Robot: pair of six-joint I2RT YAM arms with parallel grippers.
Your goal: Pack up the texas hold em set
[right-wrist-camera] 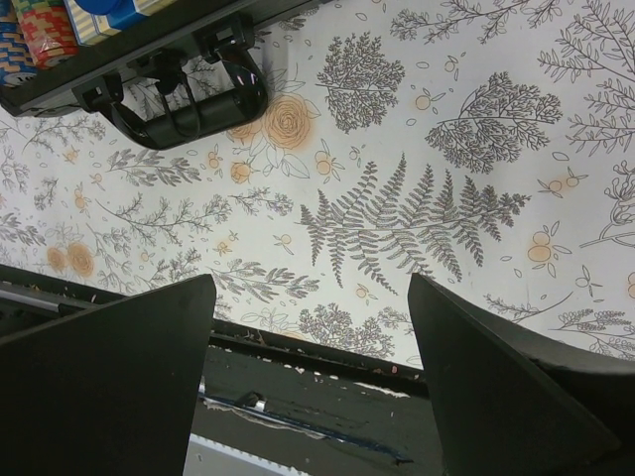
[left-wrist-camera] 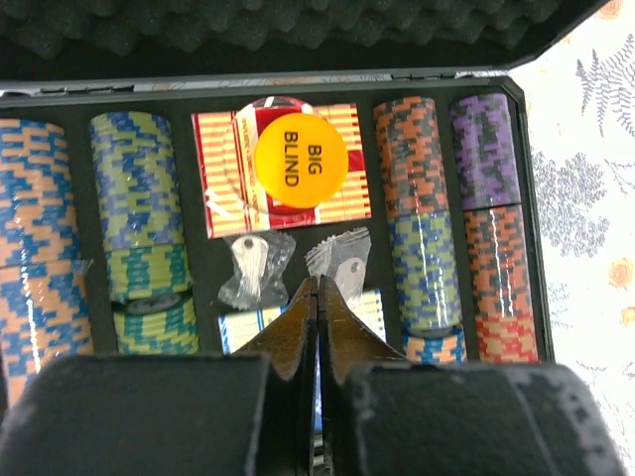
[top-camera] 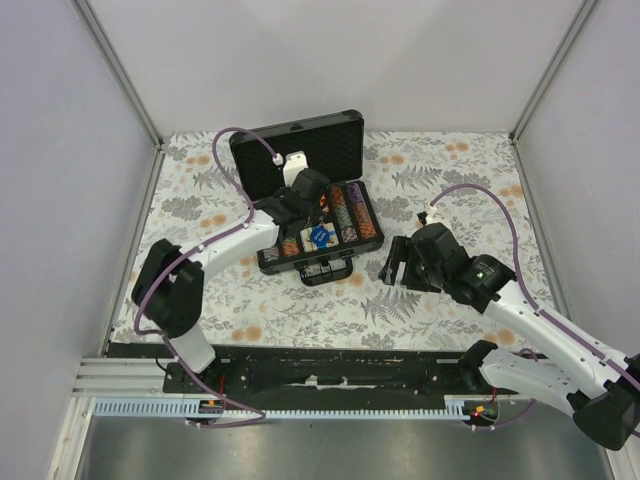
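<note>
The black case (top-camera: 345,130) lies open mid-table, its foam lid raised at the back and its handle (right-wrist-camera: 189,99) toward me. Rows of striped poker chips (left-wrist-camera: 422,218) fill its slots. An orange "BIG BLIND" button (left-wrist-camera: 302,162) lies on the red deck (left-wrist-camera: 223,183). One small bagged key lies below it, and the blue deck (top-camera: 320,237) is nearer the handle. My left gripper (left-wrist-camera: 317,285) hovers over the case's middle, shut on another small bagged key; it also shows in the top view (top-camera: 318,208). My right gripper (right-wrist-camera: 313,283) (top-camera: 392,262) is open and empty over the cloth, right of the case.
A floral cloth (top-camera: 430,180) covers the table. The black front rail (right-wrist-camera: 298,367) runs nearer me than my right gripper. Grey walls close in the left, back and right sides.
</note>
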